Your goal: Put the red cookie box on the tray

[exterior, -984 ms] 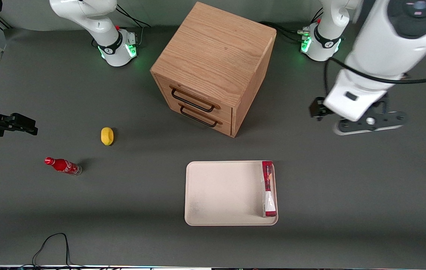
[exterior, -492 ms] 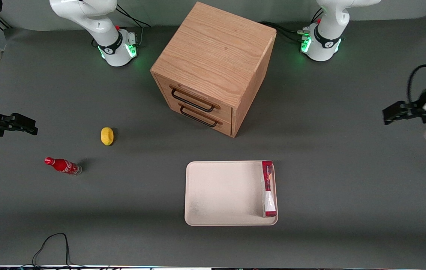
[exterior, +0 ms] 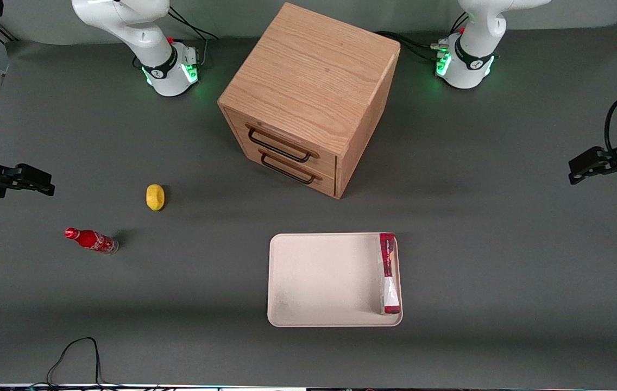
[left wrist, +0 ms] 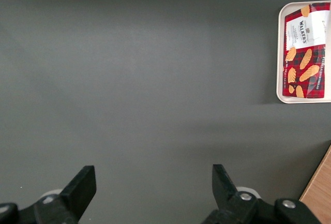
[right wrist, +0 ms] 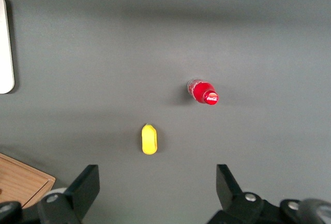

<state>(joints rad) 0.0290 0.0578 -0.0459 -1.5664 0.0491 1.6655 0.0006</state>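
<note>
Front view: wooden drawer cabinet (exterior: pixel 308 98) stands mid-table, farther from the camera than the tray (exterior: pixel 319 279). On that tray the red cookie box (exterior: pixel 389 273) stands on its long edge, along the rim toward the working arm's end. The gripper (exterior: pixel 585 165) hangs above bare table at that end, well apart from the tray, fingers (left wrist: pixel 83 185) spread wide, holding nothing. Toward the parked arm's end lie a red soda bottle (exterior: pixel 91 240) and a lemon (exterior: pixel 155 196).

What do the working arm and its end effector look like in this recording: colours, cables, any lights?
The left arm has glossy white shells with black joint bands, and its base glows green where black cables plug in. A black cable loops over its wrist. The end effector, near the working arm's end of the table, is black with two wedge-shaped fingers, open, with silver screws at their mounts.
</note>
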